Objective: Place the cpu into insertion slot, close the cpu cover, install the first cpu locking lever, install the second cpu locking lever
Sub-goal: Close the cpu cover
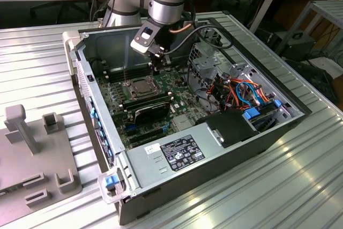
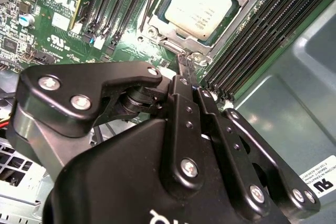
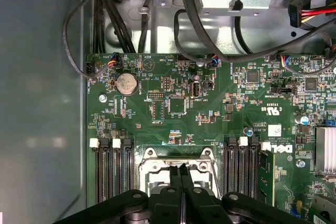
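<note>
The gripper (image 2: 186, 67), its fingers pressed together and empty, hangs just beside the cpu cover (image 2: 156, 22), which lies around the cpu (image 2: 199, 6).

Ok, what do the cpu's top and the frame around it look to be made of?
The cpu top looks like metal, silvery-tan with a matte finish and faint print. The cover around it looks like thin bare sheet metal, probably steel: bright silver with sharper glints along its edges.
</note>
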Robot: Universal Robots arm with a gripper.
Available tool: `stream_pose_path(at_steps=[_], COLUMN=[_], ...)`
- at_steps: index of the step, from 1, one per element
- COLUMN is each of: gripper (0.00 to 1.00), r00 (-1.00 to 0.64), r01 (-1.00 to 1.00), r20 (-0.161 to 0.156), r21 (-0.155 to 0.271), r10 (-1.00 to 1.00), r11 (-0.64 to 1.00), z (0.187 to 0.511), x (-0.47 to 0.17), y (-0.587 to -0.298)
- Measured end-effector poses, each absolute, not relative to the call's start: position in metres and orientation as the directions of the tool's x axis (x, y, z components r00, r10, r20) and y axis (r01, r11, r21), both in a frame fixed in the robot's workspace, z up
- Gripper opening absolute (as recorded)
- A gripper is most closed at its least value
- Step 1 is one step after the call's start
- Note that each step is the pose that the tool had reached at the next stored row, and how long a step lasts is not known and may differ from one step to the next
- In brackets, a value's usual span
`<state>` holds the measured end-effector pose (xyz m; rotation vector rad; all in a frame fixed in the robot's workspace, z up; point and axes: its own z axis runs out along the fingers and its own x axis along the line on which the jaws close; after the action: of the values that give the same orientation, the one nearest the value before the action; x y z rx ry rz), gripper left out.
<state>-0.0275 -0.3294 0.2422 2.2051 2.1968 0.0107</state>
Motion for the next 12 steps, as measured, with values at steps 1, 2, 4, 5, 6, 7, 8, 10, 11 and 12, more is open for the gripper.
stream_pose_path(at_steps=[1, 2, 4, 5, 6, 7, 8, 10, 11, 12], gripper=[0.11, 0.11, 0.11, 0.11, 0.11, 0.11, 0.11, 0.11, 0.11, 0.11], r00=[0.004, 0.004, 0.004, 0.004, 0.004, 0.004, 0.004, 0.004, 0.004, 0.004], r01=[1.000, 1.000, 1.000, 1.000, 1.000, 1.000, 1.000, 1.000, 1.000, 1.000], r20=[-0.016, -0.016, -0.016, -0.016, -0.016, -0.016, -0.016, -0.016, -0.017, -0.018], r21=[0.025, 0.025, 0.025, 0.025, 0.025, 0.025, 0.025, 0.025, 0.022, 0.018], r10=[1.000, 1.000, 1.000, 1.000, 1.000, 1.000, 1.000, 1.000, 1.000, 1.000], r11=[-0.004, -0.004, -0.004, -0.004, -0.004, -0.004, -0.004, -0.004, -0.004, -0.004], z=[0.242, 0.242, 0.242, 0.242, 0.242, 0.242, 0.242, 0.241, 0.240, 0.238], x=[-0.028, -0.027, -0.027, -0.027, -0.027, -0.027, -0.027, -0.030, -0.033, -0.038], y=[-0.329, -0.329, -0.329, -0.329, -0.329, -0.329, -0.329, -0.329, -0.329, -0.329])
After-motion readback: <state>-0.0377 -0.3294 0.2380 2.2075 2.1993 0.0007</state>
